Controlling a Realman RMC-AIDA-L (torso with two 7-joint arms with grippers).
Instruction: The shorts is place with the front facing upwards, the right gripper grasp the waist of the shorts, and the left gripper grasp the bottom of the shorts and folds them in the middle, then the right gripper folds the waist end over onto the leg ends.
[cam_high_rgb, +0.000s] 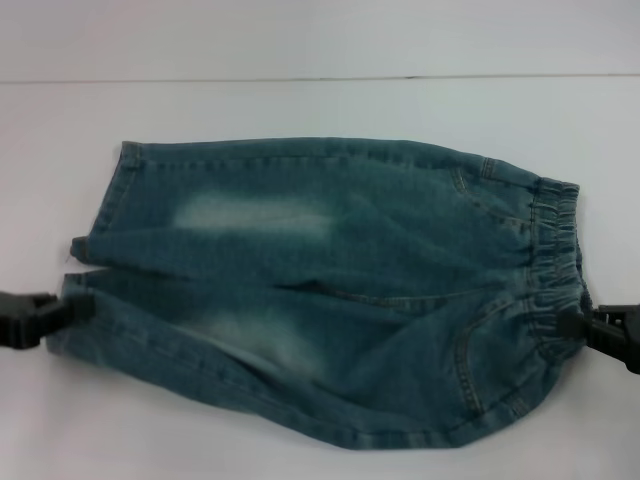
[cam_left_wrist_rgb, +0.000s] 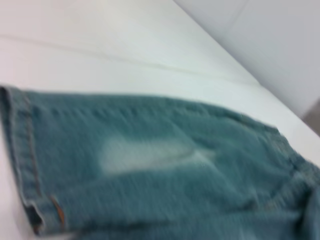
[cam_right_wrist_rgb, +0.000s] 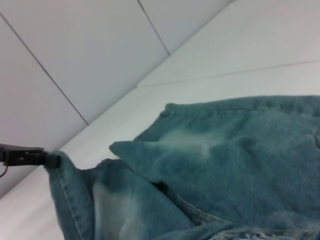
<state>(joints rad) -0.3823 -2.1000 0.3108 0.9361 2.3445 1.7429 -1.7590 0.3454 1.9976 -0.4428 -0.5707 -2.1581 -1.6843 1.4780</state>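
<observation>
Faded blue denim shorts (cam_high_rgb: 330, 290) lie front up on the white table, elastic waist to the right and leg ends to the left. My left gripper (cam_high_rgb: 60, 312) is shut on the hem of the near leg, at the shorts' left edge. The right wrist view shows that gripper (cam_right_wrist_rgb: 47, 160) holding the hem corner slightly off the table. My right gripper (cam_high_rgb: 590, 328) is closing on the near end of the waistband. The near half of the shorts (cam_right_wrist_rgb: 225, 160) sags between the two grippers. The far leg (cam_left_wrist_rgb: 150, 175) rests flat in the left wrist view.
The white table (cam_high_rgb: 300, 110) extends behind the shorts to a far edge, where a pale panelled wall (cam_right_wrist_rgb: 75, 55) rises. Bare table surface surrounds the garment on all sides.
</observation>
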